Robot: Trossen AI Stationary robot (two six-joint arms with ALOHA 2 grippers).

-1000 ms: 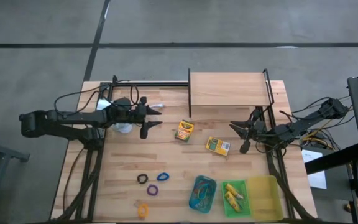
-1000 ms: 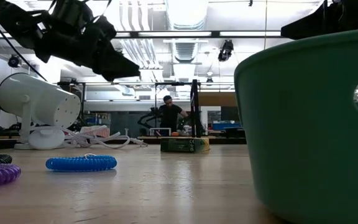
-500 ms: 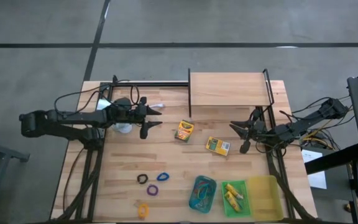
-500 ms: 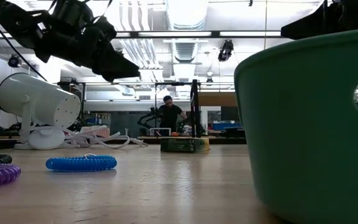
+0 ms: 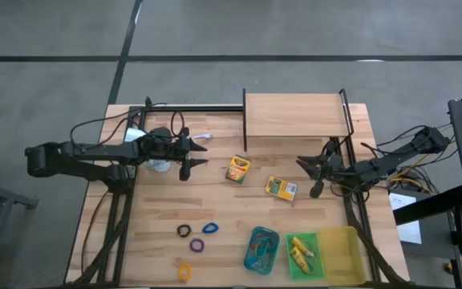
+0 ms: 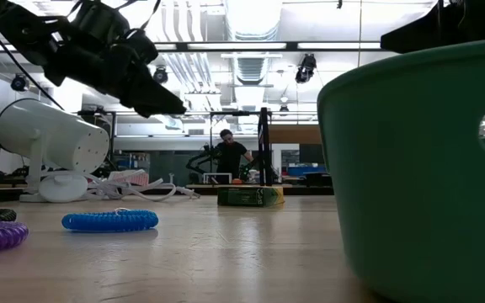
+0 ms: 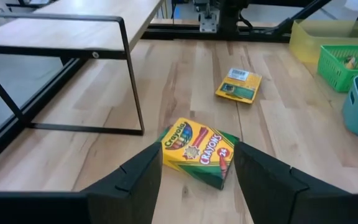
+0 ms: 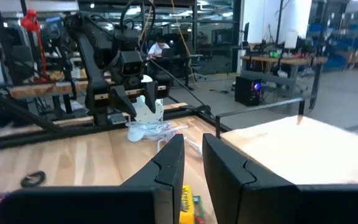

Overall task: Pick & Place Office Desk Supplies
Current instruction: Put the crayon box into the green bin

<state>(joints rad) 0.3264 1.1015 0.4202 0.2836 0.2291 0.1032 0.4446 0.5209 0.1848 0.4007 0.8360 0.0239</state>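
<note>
Ahead of the open left hand (image 7: 197, 180), a crayon box (image 7: 197, 151) reads "Crayola Crayons 24".

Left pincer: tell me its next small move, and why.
Probably ease the left pincer forward and down toward the nearer crayon box. The wrist view shows its fingers spread open with that box lying flat on the table between them, apart from both. The right pincer waits by the shelf.

Left gripper (image 5: 192, 156) fingers apart; right gripper (image 5: 310, 177) narrow.
</note>
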